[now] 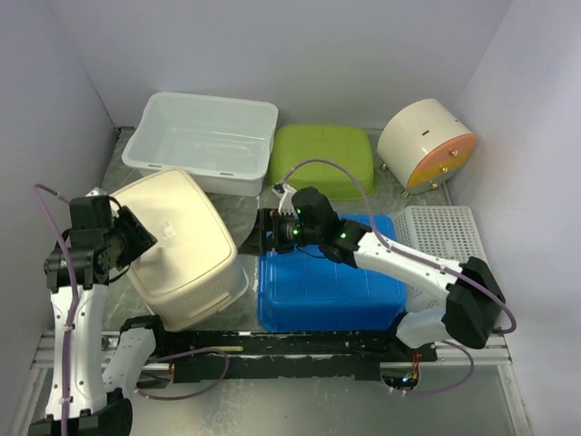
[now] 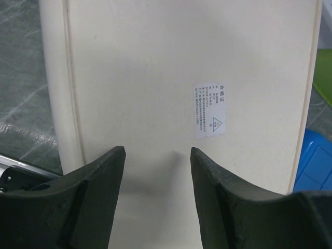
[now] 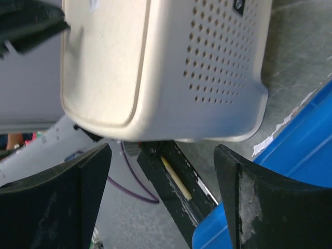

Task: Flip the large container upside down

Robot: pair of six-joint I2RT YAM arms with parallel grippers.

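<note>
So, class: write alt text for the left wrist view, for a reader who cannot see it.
The flat base of a cream container, bearing a small white label, fills the view. The left tool stands open in front of it.

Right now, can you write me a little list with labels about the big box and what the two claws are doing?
Big box: cream container, bottom facing up, sticker showing
Left claw: open, over the box's bottom, holding nothing
Right claw: open, pointed at the box's holey side, holding nothing
Below right arm: blue bin
Back row: clear tub, green bin, round drum
</note>
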